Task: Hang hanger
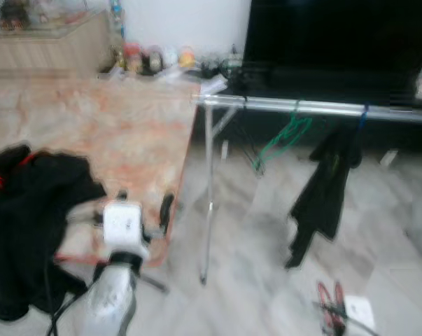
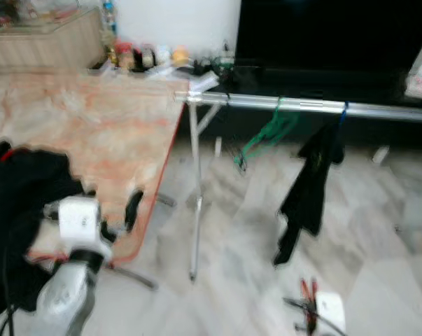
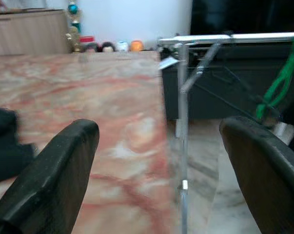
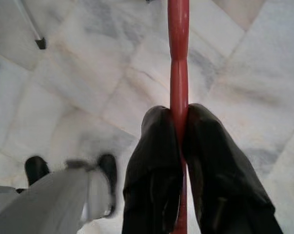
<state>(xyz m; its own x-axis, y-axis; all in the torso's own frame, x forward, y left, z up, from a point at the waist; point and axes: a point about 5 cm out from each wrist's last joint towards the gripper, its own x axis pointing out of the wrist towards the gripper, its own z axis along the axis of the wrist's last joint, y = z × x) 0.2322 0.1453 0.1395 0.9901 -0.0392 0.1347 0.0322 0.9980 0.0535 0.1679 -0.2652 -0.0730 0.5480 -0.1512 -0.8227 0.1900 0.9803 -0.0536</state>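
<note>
Closest to me, at seven o'clock, the left hand (image 1: 149, 210) hovers over the near edge of the marble-patterned worktop (image 1: 106, 126), its two black fingers (image 3: 54, 180) spread wide apart with nothing between them. Just left of it a heap of black clothing (image 1: 29, 224) with a bit of red trim lies on the worktop, spilling over the near edge. Up at eleven o'clock small bottles and jars (image 1: 151, 59) line the far edge by the white wall. Moving right, a silver clothes rail (image 1: 315, 107) stands on the pale marble floor (image 1: 252, 231), its upright leg just beside the worktop's corner and its bar running off towards three o'clock in front of a dark cabinet (image 1: 336, 35). A green hanger (image 1: 284, 140) dangles from the bar, and further right a black garment (image 1: 326, 189) hangs from a blue hook. At five o'clock, low above the floor, the right hand (image 4: 179, 146) is clamped on a red hanger (image 4: 179, 58), its fingers pressed against the thin red bar from both sides.
</note>
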